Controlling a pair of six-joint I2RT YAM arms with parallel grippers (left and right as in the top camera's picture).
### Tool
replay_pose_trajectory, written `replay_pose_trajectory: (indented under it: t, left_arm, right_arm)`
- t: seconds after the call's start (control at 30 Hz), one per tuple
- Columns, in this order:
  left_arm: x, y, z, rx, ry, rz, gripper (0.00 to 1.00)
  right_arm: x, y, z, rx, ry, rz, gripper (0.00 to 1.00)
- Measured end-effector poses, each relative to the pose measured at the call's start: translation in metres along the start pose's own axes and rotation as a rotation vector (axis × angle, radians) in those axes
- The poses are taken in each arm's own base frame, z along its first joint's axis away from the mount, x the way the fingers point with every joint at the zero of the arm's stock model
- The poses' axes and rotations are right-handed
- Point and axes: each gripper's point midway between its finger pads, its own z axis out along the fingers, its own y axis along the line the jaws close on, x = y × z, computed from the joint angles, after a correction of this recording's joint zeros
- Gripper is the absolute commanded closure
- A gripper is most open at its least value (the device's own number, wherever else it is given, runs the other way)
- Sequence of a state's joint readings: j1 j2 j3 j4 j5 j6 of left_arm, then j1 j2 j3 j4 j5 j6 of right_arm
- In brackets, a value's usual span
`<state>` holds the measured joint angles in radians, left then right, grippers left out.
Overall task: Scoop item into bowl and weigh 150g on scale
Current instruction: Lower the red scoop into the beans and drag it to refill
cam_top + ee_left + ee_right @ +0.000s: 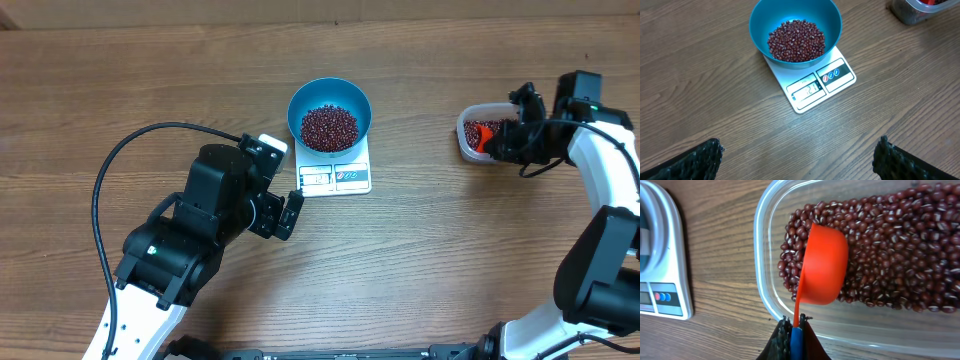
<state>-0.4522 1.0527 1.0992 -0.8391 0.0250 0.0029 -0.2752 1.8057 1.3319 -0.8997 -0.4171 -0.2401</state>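
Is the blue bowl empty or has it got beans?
Partly full: beans cover the bottom of the bowl, and its upper walls are bare.

We see bright, even light on the table (120, 80). Shadows are soft and small, like the one under the bowl (760, 30). Our pictures look mostly sharp.

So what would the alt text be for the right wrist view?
The right pincer holds an orange scoop by its handle, bowl resting on dark red beans in a clear plastic container. Part of a white scale shows at left.
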Motion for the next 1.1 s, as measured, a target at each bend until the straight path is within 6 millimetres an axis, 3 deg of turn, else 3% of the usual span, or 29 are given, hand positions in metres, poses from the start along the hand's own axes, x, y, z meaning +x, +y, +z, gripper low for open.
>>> replay_pose_trajectory:
  t: [0.53, 1.1]
  left_arm:
    - [0.0, 0.0, 0.0, 0.0, 0.0, 0.0, 0.01]
    - [0.0, 0.0, 0.0, 0.0, 0.0, 0.0, 0.0]
  right_arm:
    - [-0.002, -0.013, -0.012, -0.154, -0.086, 0.099, 0.96]
    - [-0.012, -0.031, -0.048, -0.339, -0.23, 0.208, 0.97]
